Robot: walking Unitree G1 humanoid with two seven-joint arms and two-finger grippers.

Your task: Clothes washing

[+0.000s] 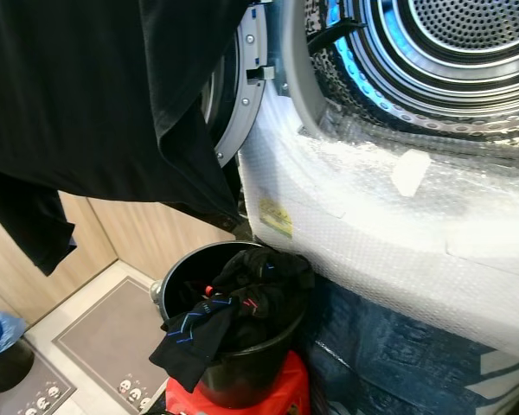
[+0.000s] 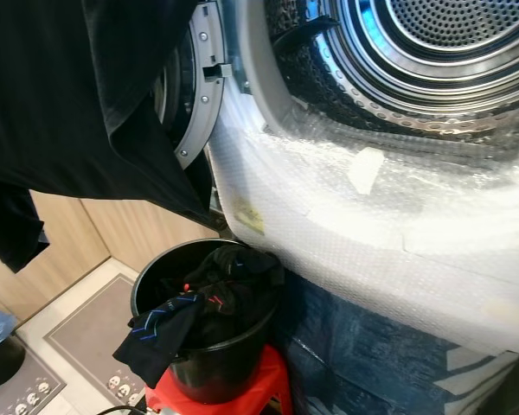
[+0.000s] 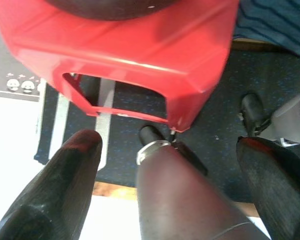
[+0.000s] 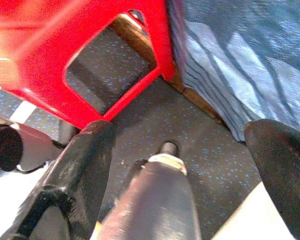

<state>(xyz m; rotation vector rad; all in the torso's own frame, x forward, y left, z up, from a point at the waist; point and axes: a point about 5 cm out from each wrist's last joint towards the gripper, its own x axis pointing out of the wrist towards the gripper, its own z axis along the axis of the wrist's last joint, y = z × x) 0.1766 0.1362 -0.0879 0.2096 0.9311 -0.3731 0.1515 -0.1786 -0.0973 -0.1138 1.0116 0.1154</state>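
Both grippers, left gripper (image 3: 170, 150) and right gripper (image 4: 180, 135), spread wide, empty, low beside red stool (image 1: 268, 399). Loading pending (judged): lift clothes (image 1: 233, 316) from bucket (image 1: 242, 372) toward drum (image 1: 467, 35).

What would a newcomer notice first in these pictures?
A large black garment hangs across the upper left, in front of the open washer door. To its right gapes the perforated steel drum, its front wrapped in bubble wrap. Below, a black bucket stuffed with dark clothes stands on a red stool.
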